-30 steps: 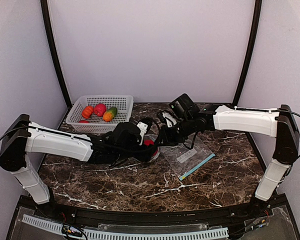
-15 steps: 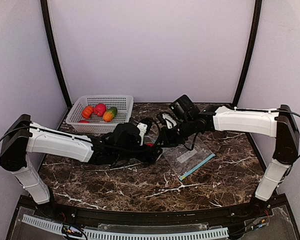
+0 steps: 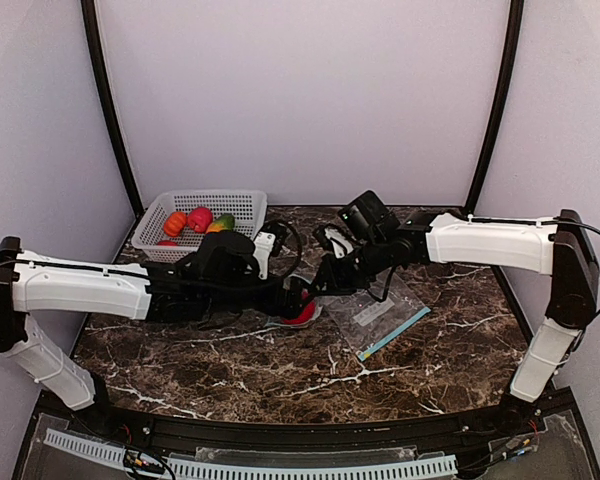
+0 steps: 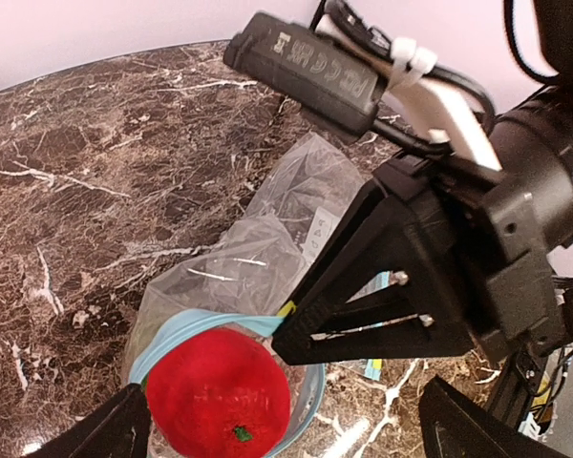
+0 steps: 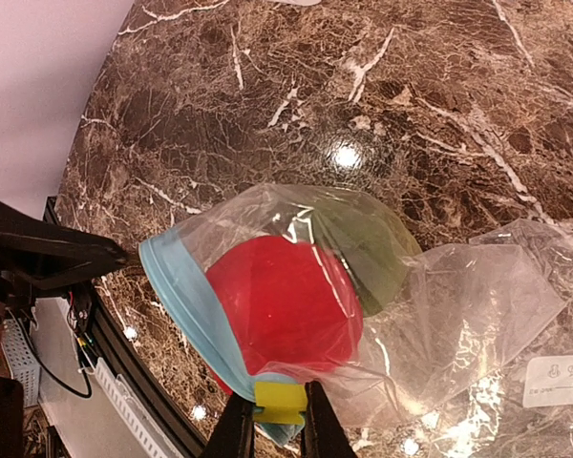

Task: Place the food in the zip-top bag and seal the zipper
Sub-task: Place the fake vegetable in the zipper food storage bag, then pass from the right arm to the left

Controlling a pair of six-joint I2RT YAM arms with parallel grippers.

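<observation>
The zip-top bag [image 5: 458, 315] lies on the marble with its blue-rimmed mouth [image 4: 177, 329] held up. My right gripper [image 5: 281, 434] is shut on the rim at the yellow slider [image 5: 280, 401]; it also shows from above [image 3: 325, 280]. A red fruit [image 4: 220, 396] sits in the bag's mouth [image 3: 302, 310], with a green fruit [image 5: 368, 253] deeper inside. My left gripper [image 4: 286, 441] hangs open just above and behind the red fruit, touching nothing [image 3: 286, 298]. More food, an orange fruit [image 3: 175, 223], a red one [image 3: 199, 217] and a green-orange one [image 3: 220, 226], lies in the basket.
The white mesh basket [image 3: 242, 205] stands at the back left. A second flat clear bag [image 3: 380, 318] with a blue zipper strip lies to the right of the held bag. The two arms' heads are close together over the table's middle.
My left gripper has opened and let go of the red fruit, which now rests in the bag's mouth. The left arm has drawn back to the left. The right gripper has kept its hold.
</observation>
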